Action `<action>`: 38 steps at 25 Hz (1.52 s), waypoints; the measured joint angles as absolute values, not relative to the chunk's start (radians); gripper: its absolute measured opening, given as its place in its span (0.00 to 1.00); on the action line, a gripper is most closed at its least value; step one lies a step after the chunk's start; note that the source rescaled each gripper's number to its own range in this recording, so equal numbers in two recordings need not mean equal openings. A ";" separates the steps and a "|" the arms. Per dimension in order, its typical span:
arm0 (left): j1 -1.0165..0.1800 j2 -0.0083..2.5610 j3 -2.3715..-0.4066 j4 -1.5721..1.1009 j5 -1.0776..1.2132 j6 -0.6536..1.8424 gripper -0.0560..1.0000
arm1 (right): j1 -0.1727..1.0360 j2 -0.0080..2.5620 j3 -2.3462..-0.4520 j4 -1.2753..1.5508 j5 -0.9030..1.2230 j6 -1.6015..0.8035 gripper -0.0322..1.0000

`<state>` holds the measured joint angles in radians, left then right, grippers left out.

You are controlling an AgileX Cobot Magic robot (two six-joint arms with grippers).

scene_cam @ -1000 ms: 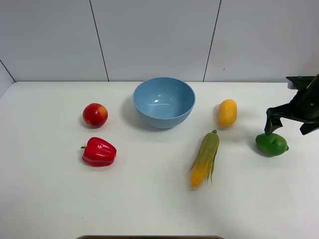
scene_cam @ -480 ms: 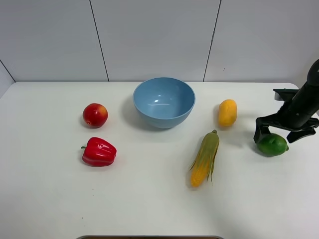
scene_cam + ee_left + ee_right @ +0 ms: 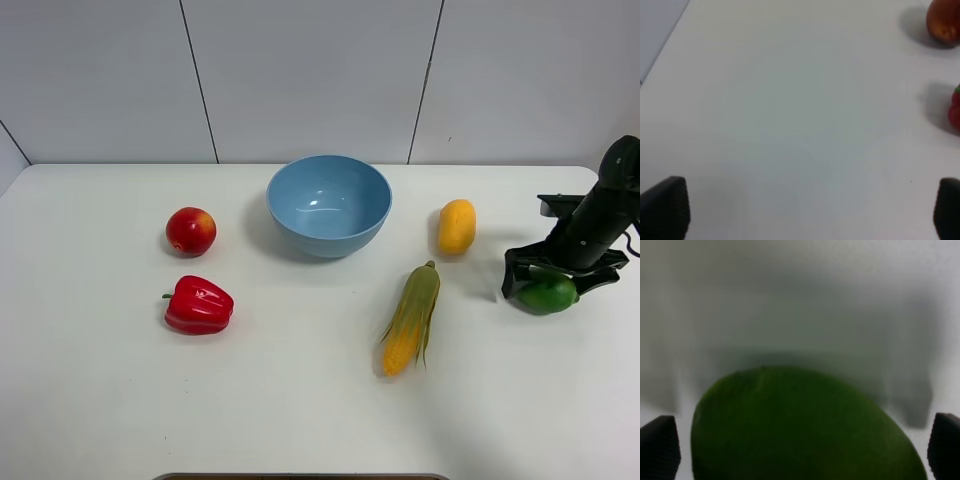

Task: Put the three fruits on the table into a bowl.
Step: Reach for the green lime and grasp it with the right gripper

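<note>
1. Three fruits lie on the white worktop (image 3: 300, 400) and none is in the bowl. The lime (image 3: 546, 292) is at the far right, the mango (image 3: 456, 226) lies between it and the bowl, and the apple (image 3: 190, 231) sits left of the bowl.
2. The lime is the fruit being worked on. The right gripper (image 3: 556, 282) straddles it with its jaws wide open. In the right wrist view the green skin (image 3: 805, 430) fills the gap and both fingertips stand clear of it, so nothing is gripped. This straddling pose looks like the set-up for closing on the lime.
3. The light-blue bowl (image 3: 300, 238) stands upright and empty at the middle back of the worktop. It is wide and deep, so it should be a forgiving target.
4. The corn cob (image 3: 411, 318) lies slantwise just in front of the mango. Both are between the lime and the bowl, so the carry probably needs a clear lift over them.
5. The red bell pepper (image 3: 199, 305) lies just in front of the apple and is not part of the job.
6. The left gripper (image 3: 800, 210) hovers open over bare worktop and holds nothing. The apple (image 3: 943, 20) and pepper (image 3: 955, 110) sit at the edge of its view, so it is not lined up on either.
</note>
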<state>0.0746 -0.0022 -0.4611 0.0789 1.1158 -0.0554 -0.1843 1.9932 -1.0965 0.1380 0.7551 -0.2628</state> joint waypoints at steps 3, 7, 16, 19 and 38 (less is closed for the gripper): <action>0.075 -0.002 -0.461 0.079 1.116 -0.055 1.00 | -0.184 2.004 -1.096 0.138 0.745 -0.263 1.00; 0.075 -0.002 -0.461 0.079 1.116 -0.055 1.00 | -0.184 2.004 -1.096 0.138 0.735 -0.263 1.00; 0.075 -0.002 -0.461 0.079 1.116 -0.055 1.00 | -0.184 2.004 -1.096 0.138 0.721 -0.263 1.00; 0.075 -0.002 -0.461 0.079 1.116 -0.055 1.00 | -0.184 2.004 -1.096 0.138 0.721 -0.263 1.00; 0.075 -0.002 -0.461 0.079 1.116 -0.055 1.00 | -0.184 2.005 -1.096 0.157 0.723 -0.263 0.58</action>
